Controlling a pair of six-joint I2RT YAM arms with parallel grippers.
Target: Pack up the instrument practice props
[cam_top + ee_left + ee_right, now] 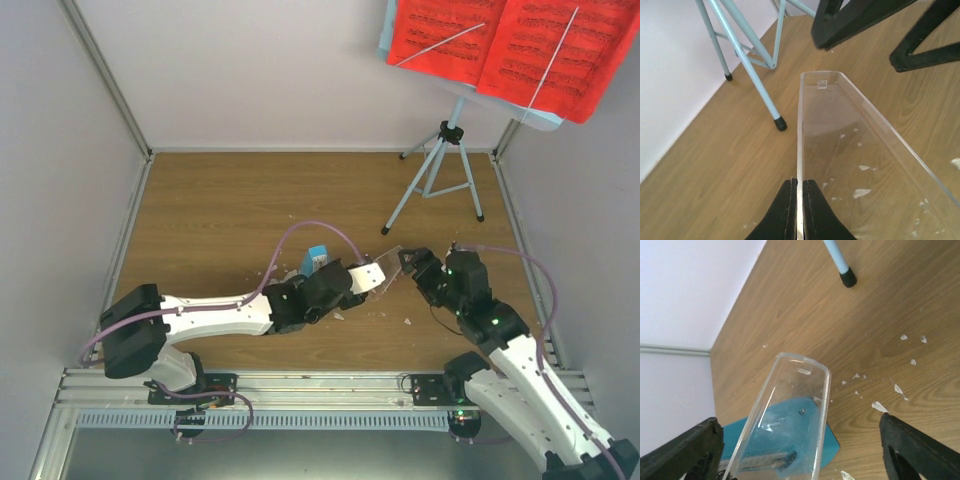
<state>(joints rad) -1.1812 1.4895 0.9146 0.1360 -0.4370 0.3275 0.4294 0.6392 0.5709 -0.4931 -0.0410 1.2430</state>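
My left gripper point(352, 279) is shut on one wall of the clear rectangular piece point(372, 274), holding it near the table's middle; the left wrist view shows both jaws point(799, 200) pinching that wall of the piece point(855, 135). My right gripper point(408, 263) is open, its fingers point(912, 447) standing either side of the piece's free end point(800, 390) without touching it. The small blue box point(315, 259) lies just behind the left gripper and shows through the clear piece point(742, 437). The pale-blue music stand point(441, 165) stands at the back right with the red sheet-music pages point(510, 45) on it.
Small white scraps point(879, 406) are scattered on the wooden floor point(220, 220) around the grippers. The stand's tripod legs point(747, 55) and a foot point(846, 276) are close behind the clear piece. White walls close the back and sides.
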